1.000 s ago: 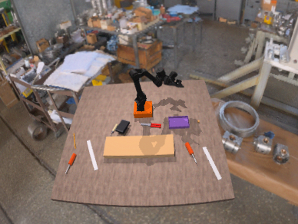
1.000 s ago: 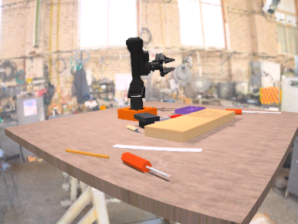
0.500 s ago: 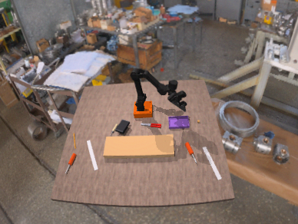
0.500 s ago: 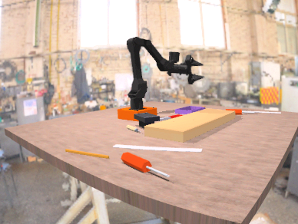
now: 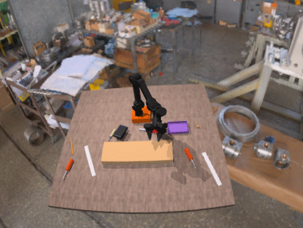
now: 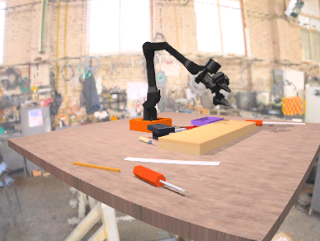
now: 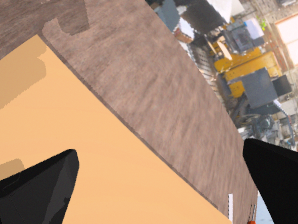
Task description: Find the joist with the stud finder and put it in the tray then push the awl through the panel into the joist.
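Note:
My gripper (image 5: 154, 138) (image 6: 228, 98) (image 7: 162, 155) is open and empty, in the air above the table near the panel's right part. The tan floor panel (image 5: 133, 154) (image 6: 198, 139) (image 7: 105, 150) lies across the table; the joist is hidden. The black stud finder (image 5: 121, 132) (image 6: 162, 129) rests behind the panel's left end. The purple tray (image 5: 178, 133) (image 6: 198, 122) stands behind its right end. A red-handled tool (image 5: 155, 131) (image 6: 190, 128) with a metal shaft lies behind the panel, partly hidden by the gripper in the top view; whether it is the awl is unclear.
A small pale-handled tool (image 5: 112, 133) (image 6: 145, 140) lies beside the stud finder. Orange-handled tools (image 5: 69, 165) (image 5: 189, 153) (image 6: 148, 176) lie left and right of the panel, near white strips (image 5: 90, 161) (image 5: 212, 169). A yellow pencil-like stick (image 5: 72, 146) (image 6: 96, 167) lies far left.

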You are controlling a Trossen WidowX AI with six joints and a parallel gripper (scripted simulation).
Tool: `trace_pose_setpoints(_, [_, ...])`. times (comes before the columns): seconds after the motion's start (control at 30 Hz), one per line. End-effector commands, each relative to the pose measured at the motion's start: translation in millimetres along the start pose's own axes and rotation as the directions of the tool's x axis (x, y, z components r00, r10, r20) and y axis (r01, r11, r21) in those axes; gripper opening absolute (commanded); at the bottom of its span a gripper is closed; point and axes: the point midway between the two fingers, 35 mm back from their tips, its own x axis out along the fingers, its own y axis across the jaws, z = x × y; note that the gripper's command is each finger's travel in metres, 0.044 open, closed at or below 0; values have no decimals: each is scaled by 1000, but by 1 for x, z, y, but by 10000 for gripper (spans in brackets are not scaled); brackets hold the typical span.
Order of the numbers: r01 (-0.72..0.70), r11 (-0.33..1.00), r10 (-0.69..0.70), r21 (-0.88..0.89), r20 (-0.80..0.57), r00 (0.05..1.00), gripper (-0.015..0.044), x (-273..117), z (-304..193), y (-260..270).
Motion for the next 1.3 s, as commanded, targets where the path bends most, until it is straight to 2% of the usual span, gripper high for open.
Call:
trace_pose_setpoints(0.0, [-54,995,67,80,-170,983,440,23,-50,-22])
trace_pose_setpoints(0.23, [-120,959,216,258,-384,898,440,36,-133,-51])
trace_pose_setpoints(0.43, [-77,841,411,536,-539,735,440,17,-218,-70])
trace_pose_setpoints(0.57, [15,698,561,716,-559,611,440,-11,-266,-75])
trace_pose_setpoints(0.7, [150,502,705,852,-504,499,440,-47,-301,-76])
trace_pose_setpoints(0.8, [208,417,754,885,-465,464,440,-62,-311,-75])
trace_pose_setpoints(1.27, [208,417,754,885,-464,464,440,-67,-310,-71])
